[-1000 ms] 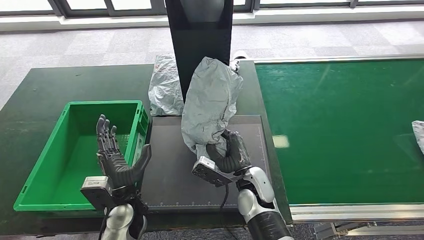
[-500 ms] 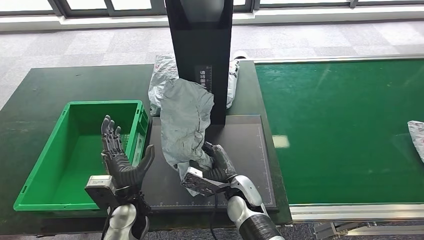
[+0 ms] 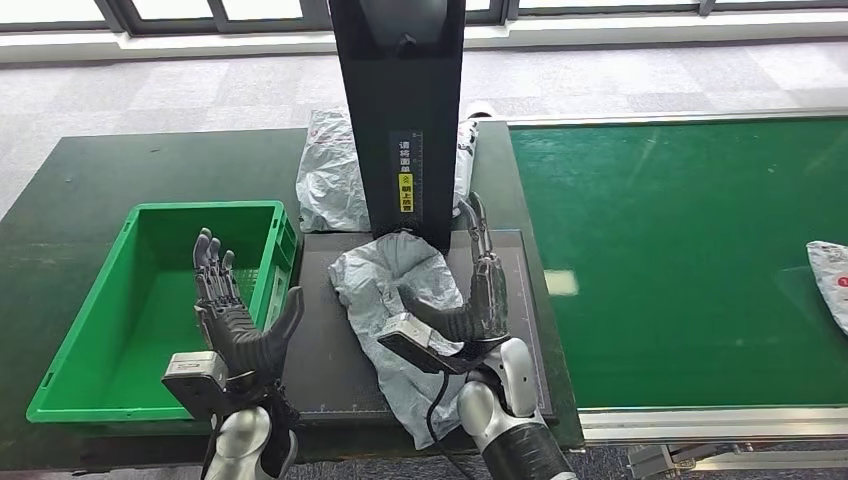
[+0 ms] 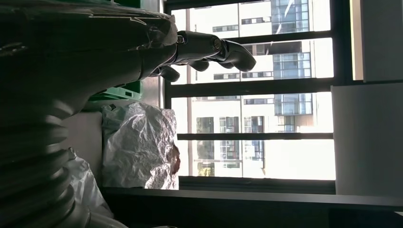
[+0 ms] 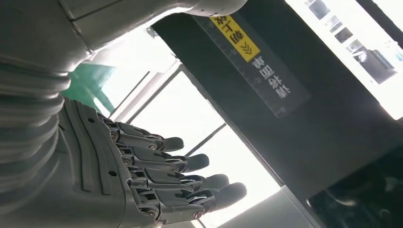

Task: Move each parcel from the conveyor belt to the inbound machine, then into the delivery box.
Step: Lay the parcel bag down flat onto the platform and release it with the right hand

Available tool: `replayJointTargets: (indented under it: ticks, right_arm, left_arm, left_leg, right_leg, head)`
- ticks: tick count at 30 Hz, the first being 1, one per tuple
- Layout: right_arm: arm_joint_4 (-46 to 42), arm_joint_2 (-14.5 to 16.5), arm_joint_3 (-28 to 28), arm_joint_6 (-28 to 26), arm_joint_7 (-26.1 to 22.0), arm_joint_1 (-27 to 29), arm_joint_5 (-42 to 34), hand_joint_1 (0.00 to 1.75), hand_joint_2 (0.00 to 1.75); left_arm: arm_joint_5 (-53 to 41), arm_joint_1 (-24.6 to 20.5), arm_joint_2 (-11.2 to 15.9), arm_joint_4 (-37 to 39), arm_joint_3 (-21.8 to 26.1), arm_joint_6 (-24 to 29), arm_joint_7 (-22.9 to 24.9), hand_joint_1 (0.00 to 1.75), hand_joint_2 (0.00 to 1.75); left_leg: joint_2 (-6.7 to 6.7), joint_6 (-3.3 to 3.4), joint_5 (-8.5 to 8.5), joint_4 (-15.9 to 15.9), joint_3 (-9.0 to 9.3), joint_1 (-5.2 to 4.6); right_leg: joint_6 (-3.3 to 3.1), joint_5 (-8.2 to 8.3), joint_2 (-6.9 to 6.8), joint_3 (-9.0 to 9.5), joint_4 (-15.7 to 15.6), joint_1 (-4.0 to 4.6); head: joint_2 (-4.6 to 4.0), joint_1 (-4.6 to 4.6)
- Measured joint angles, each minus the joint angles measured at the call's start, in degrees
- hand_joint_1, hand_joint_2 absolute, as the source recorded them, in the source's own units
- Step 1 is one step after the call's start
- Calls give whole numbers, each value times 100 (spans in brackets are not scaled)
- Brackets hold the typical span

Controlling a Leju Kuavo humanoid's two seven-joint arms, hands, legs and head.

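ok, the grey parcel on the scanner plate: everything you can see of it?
The grey parcel is a crumpled, silvery plastic mailer bag, soft and creased. It lies flat on the dark plate at the foot of the black column, one end over the plate's near edge. The right robot hand is open above it, fingers extended, not gripping it.

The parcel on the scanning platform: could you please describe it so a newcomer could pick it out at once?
Find the tall black column between the green crate and the green conveyor belt. At its foot is a dark flat platform, and the grey crumpled parcel lies flat on it beside the right robot hand. The other grey bags lie behind the column or on the belt.
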Motion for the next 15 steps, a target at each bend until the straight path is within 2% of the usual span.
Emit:
replayJointTargets:
  ticks: [5,10,15]
  right_arm:
    - [-1562,-99,-289,-14,-423,451,144,0,175]
    - [-2888,-142,-698,-13,-877,685,-105,0,175]
    - [-3792,-151,-1192,-11,-1391,869,-577,0,175]
  left_arm:
    - [29,-9,0,27,-20,6,0,0,175]
    - [-96,-49,2,162,-99,89,0,0,175]
    - [-1058,-398,26,1079,-453,220,0,0,175]
  left_leg:
    - [0,0,1,3,-3,-5]
    - [13,1,-4,4,1,-11]
    - [19,2,-3,5,1,-14]
  right_leg:
    - [0,0,-5,-4,-1,-1]
    - [2,2,13,-10,-5,-4]
    - [7,9,15,-8,-6,-7]
  head:
    - [0,1]
    - [0,-1]
    - [-1,1]
